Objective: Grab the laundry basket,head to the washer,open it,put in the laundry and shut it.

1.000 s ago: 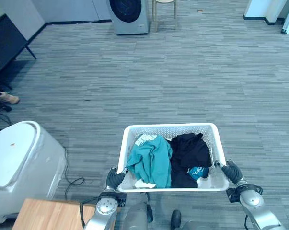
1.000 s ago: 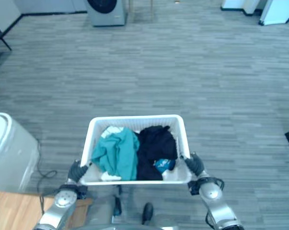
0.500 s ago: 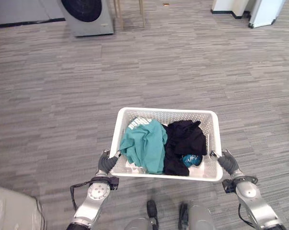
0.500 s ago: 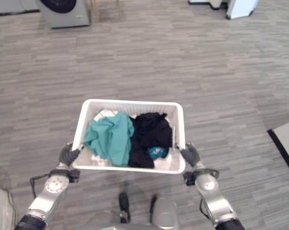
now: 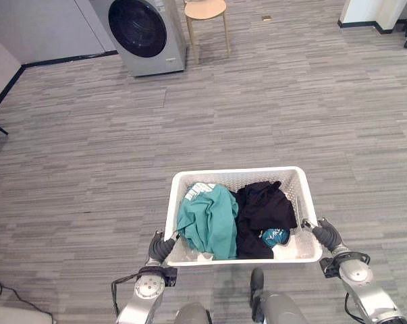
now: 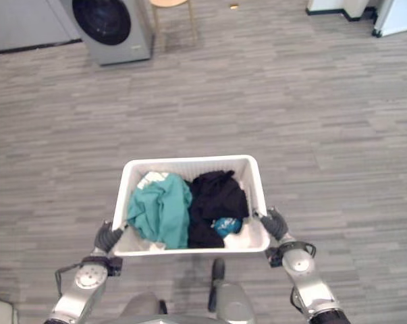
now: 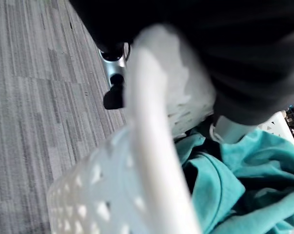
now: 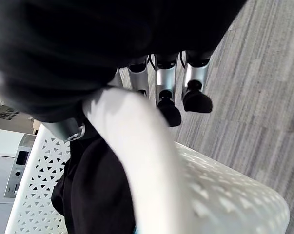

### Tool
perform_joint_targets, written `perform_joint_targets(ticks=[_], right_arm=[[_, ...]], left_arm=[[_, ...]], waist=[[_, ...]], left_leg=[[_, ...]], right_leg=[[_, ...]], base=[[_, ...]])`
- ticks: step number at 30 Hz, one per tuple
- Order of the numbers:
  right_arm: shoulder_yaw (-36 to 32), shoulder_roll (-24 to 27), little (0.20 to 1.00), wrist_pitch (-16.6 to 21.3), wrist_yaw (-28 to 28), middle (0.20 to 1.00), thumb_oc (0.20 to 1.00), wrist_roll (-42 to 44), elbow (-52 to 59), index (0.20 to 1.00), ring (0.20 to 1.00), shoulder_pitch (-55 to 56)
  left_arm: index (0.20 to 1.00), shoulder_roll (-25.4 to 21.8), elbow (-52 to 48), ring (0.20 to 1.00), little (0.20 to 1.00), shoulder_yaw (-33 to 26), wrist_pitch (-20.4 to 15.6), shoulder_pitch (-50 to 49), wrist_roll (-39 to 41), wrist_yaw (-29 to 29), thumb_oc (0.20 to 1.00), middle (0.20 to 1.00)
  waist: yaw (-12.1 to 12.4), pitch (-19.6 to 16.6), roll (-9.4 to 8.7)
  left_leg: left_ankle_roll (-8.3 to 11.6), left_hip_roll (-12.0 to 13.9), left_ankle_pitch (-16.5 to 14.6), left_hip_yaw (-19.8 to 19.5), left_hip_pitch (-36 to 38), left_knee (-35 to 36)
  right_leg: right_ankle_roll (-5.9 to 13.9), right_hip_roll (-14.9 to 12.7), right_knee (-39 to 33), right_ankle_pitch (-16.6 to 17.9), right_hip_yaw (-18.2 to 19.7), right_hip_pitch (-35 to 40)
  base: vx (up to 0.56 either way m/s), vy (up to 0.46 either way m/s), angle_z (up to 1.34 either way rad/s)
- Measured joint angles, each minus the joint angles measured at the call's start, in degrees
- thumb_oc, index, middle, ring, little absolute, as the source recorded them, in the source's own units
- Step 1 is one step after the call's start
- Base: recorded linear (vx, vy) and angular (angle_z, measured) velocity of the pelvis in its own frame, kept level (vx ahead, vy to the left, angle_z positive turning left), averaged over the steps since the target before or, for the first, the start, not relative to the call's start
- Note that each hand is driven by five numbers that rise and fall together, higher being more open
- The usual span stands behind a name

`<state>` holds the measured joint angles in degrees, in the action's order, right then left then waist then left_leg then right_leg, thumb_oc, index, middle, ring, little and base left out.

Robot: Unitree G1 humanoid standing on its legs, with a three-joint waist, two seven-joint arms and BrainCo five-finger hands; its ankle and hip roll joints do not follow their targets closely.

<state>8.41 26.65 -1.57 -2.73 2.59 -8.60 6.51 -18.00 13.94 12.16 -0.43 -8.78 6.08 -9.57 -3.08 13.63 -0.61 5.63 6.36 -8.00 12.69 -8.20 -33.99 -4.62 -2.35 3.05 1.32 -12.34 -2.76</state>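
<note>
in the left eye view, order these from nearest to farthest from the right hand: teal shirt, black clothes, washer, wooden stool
From the right hand:
1. black clothes, right half of the laundry basket
2. teal shirt, left half
3. wooden stool, far across the floor
4. washer, left of the stool; the two are close to call

Camera view shifts between frames. The washer now shows whole but for its top at the far left of the floor, with a stool just beside it; half a second ago only its lower front showed. Of the white bin and wooden table seen a second ago, only a corner of the bin still shows. The basket sits level now, no longer skewed.
</note>
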Motion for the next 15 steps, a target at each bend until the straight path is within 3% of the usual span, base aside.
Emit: perform_joint_targets(ticks=[1,3,5,7,9,11,12,13,14,15], right_arm=[[-0.48,0.14,0.2,-0.03,-0.01,0.2,0.2,0.0,0.63,0.2,0.2,0.8],[-0.52,0.09,0.2,0.06,-0.11,0.2,0.2,0.0,1.33,0.2,0.2,0.75],[-0.84,-0.21,0.2,0.05,-0.27,0.2,0.2,0.0,0.62,0.2,0.2,0.89],[0.16,-0.91,0.2,0.03,-0.24,0.2,0.2,0.0,-0.69,0.2,0.2,0.16],[1.24,-0.81,0.2,-0.07,-0.26,0.2,0.2,-0.12,-0.76,0.2,0.2,0.74],[1.13,-0.78,0.2,-0.06,-0.26,0.2,0.2,-0.25,-0.79,0.2,0.2,1.42],[1.16,-0.5,0.2,-0.06,0.02,0.2,0.2,-0.25,-0.64,0.2,0.2,2.62],[1.22,-1.75,0.2,-0.18,0.02,0.2,0.2,-0.25,-0.67,0.2,0.2,3.49],[1.3,-2.97,0.2,-0.24,-0.09,0.2,0.2,-0.28,-0.65,0.2,0.2,4.04],[1.22,-3.06,0.2,-0.23,-0.21,0.2,0.2,-0.29,-0.66,0.2,0.2,4.27]], left_arm=[[0.2,0.02,-0.07,0.2,0.2,0.26,-0.04,0.05,0.0,0.02,0.2,0.2],[0.2,-0.36,-0.82,0.2,0.2,0.15,-0.1,-0.89,-0.01,0.05,0.2,0.2],[0.2,0.02,-0.79,0.2,0.2,-0.05,-0.1,-0.48,-0.08,0.19,0.2,0.2],[0.2,0.11,-0.28,0.2,0.2,-1.18,0.05,-0.49,-0.14,0.49,0.2,0.2],[0.2,0.06,0.64,0.2,0.2,-1.43,0.6,-1.15,-0.12,0.85,0.2,0.2],[0.2,0.13,0.12,0.2,0.2,-1.06,0.63,-2.37,-0.11,0.92,0.2,0.2],[0.2,0.26,-0.1,0.2,0.2,-0.8,0.64,-3.4,-0.11,0.93,0.2,0.2],[0.2,-0.7,-0.15,0.2,0.2,-0.72,0.67,-3.73,-0.12,1.04,0.2,0.2],[0.2,-1.07,0.02,0.2,0.2,-1.22,1.02,-3.25,-0.11,0.97,0.2,0.2],[0.2,-1.42,-0.02,0.2,0.2,-1.1,1.07,-2.74,-0.12,0.99,0.2,0.2]], waist=[[0.26,0.01,-0.46],[0.98,-0.13,-1.12],[1.4,-0.48,-0.56],[2.24,-0.5,-0.48],[3.2,0.05,-3.13],[3.33,-0.1,-3.18],[3.49,-1.04,-1.88],[3.31,-1.35,-3.14],[3.31,-1.51,-4.96],[3.37,-1.59,-5.18]], left_leg=[[-0.63,-1.16,-0.01,1.26,-0.64,4.46],[-2.34,-2.97,1.21,3.18,-4.01,15.8],[-4.02,-4.29,5.22,3.87,-6.88,28.72],[-3.68,-4.14,8.92,1.98,-9.79,37.52],[-4.36,-5.26,9.89,2.88,-13.48,37.19],[-8.01,-5.25,12.2,6.19,-14.5,32.56],[-11.14,-5.25,10.73,7.6,-12.45,32.15],[-14.81,-6.15,14.99,6.66,-10.49,32.57],[-14.78,-6.46,15.37,8.58,-9.35,29.67],[-14.86,-6.36,15.25,8.39,-8.66,27.26]], right_leg=[[0.31,0.35,-1.43,-0.14,0.04,1.78],[2.93,2.17,-5.52,-2.16,0.08,6.33],[4.4,4.49,-7.6,-3.46,0.8,9.2],[6.95,6.92,-7.6,-5.31,2.3,12.09],[11.76,6.7,-7.57,-10.3,2.63,17.89],[11.37,7.56,-6.38,-10.55,3.51,22.27],[11.36,8.68,-4.71,-10.56,4.05,24.47],[11.22,7.96,-3.9,-10.65,4.48,26.73],[11.19,6.01,0.42,-10.66,4.64,26.38],[11.17,4.71,8.9,-10.42,4.16,23.66]], base=[[0.42,-0.024,-0.18],[0.47,-0.002,-0.42],[0.51,0.015,-0.27],[0.85,0.072,-0.39],[0.7,0.113,-0.3],[0.65,0.158,-0.3],[0.73,0.168,-0.24],[0.63,0.17,-0.14],[0.54,0.194,-0.05],[0.51,0.206,-0.09]])
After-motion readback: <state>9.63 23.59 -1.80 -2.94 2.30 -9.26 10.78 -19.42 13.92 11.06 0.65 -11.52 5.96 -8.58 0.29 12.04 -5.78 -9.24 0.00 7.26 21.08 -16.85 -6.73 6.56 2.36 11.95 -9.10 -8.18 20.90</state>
